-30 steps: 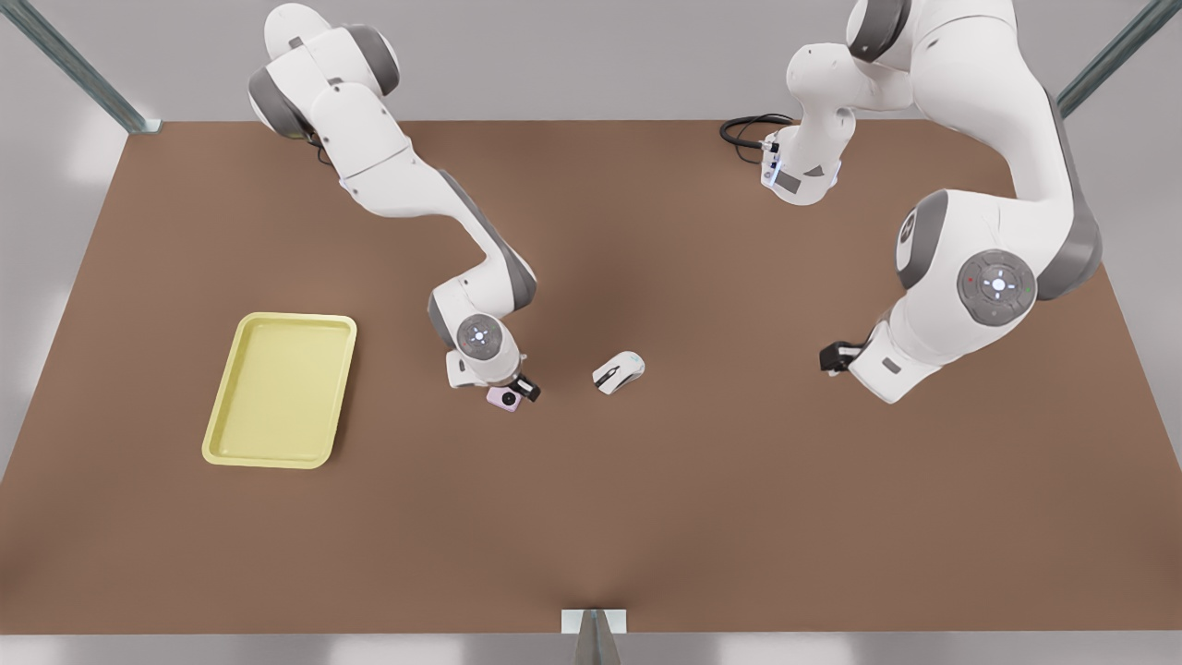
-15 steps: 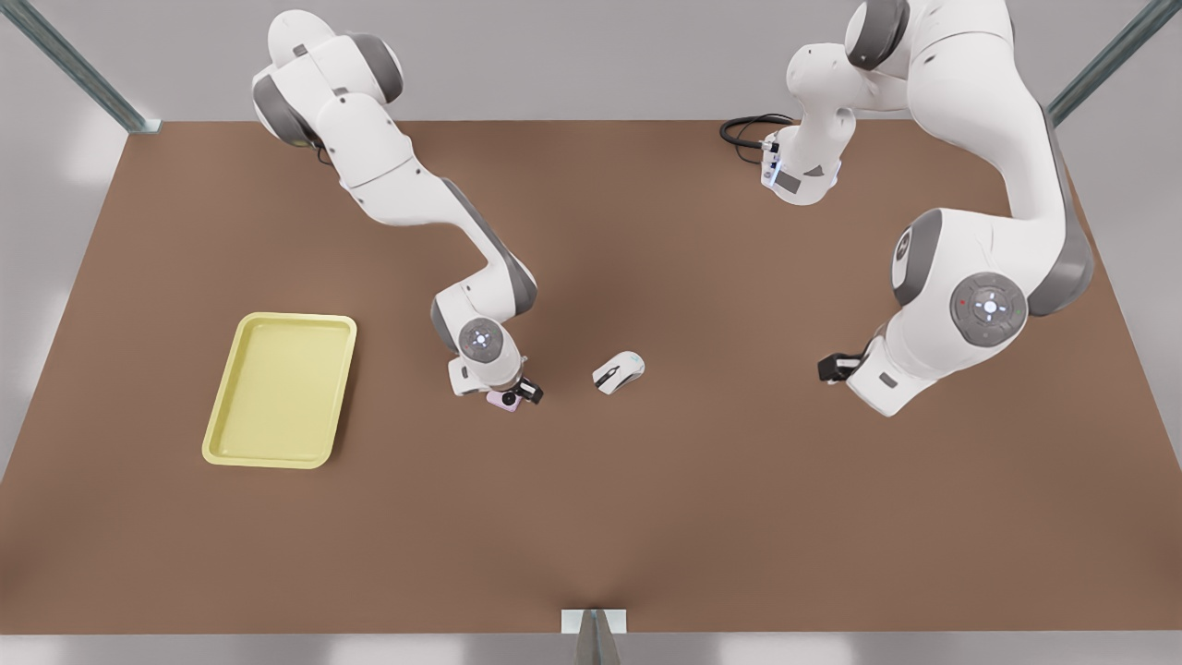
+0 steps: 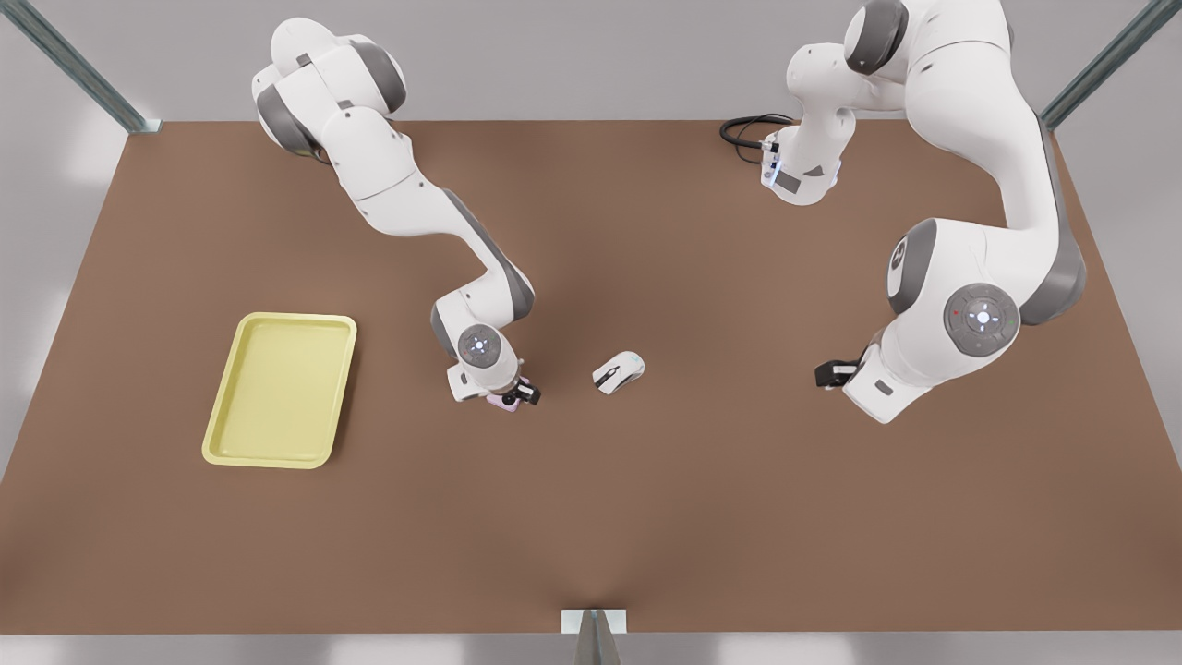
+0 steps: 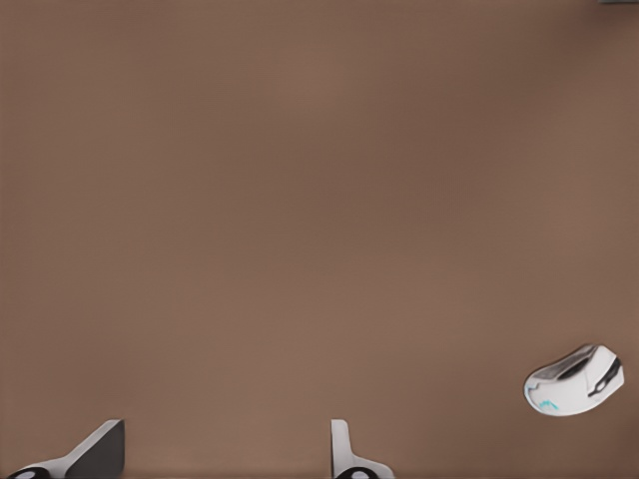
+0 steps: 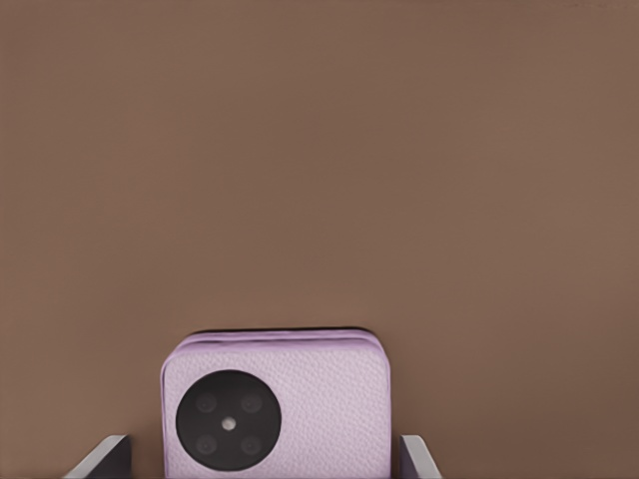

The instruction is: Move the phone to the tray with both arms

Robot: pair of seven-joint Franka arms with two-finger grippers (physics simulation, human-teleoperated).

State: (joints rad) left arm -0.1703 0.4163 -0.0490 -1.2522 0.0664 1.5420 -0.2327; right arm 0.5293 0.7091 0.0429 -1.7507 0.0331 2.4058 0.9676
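Tray (image 3: 214, 434): pale yellow, toward the desk's (image 3: 646, 517) edge at the front view's left, nothing in it
Phone (image 5: 275, 399): pink, flat on the desk mid-way between its side edges, well apart from the tray
Right jaws: wide, one finger (image 5: 105, 457) each side of the phone, not clamped; lower over it than a second ago, hiding more of it
Mouse (image 3: 618, 371): white, near the phone, unmoved
Left jaws: wide, fingers (image 4: 95, 451) holding nothing, nearer the right edge; arm (image 3: 979, 319) shifted slightly
Cable (image 3: 743, 129): black, far edge
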